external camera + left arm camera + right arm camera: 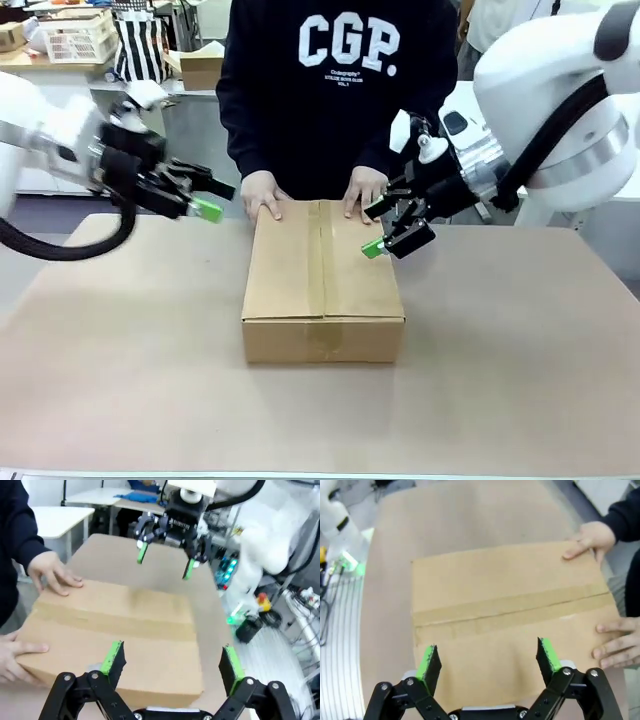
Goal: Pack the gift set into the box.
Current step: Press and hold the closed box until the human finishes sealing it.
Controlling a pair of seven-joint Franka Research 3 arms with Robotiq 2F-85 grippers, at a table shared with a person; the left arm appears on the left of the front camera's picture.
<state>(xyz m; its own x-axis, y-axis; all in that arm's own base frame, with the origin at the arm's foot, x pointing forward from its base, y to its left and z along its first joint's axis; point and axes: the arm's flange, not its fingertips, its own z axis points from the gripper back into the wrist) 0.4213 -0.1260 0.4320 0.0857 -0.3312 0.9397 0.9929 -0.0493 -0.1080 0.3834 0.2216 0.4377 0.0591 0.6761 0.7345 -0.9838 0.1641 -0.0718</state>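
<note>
the box (322, 270) is sitting in the middle of the table (520, 380), its long side running away from the robot. its top flaps are lying shut, and a tape strip (322, 255) is running along the centre seam. the person across the table is wearing a dark sweater (335, 90) and pressing on the far end of the lid. one hand (262, 193) is resting flat on the far corner at the robot's left, and the other hand (365, 190) is resting on the far corner at the robot's right, so both are covering that end of the flaps.

the left gripper (212, 198) is hanging over bare table just off the box's far left corner, with its fingers spread wide and holding nothing. in its own wrist view the green pads (113, 657) are framing the box's near side. the right gripper (378, 228) is hovering at the box's right edge, near the person's hand, also spread wide and carrying nothing. i cannot tell whether its lower pad is touching the lid. in the right wrist view its fingers (546, 655) are straddling the lid from above.

behind the person, a small carton (200, 68), a striped bag (140, 45) and a white basket (75, 35) are standing well apart from the table.
</note>
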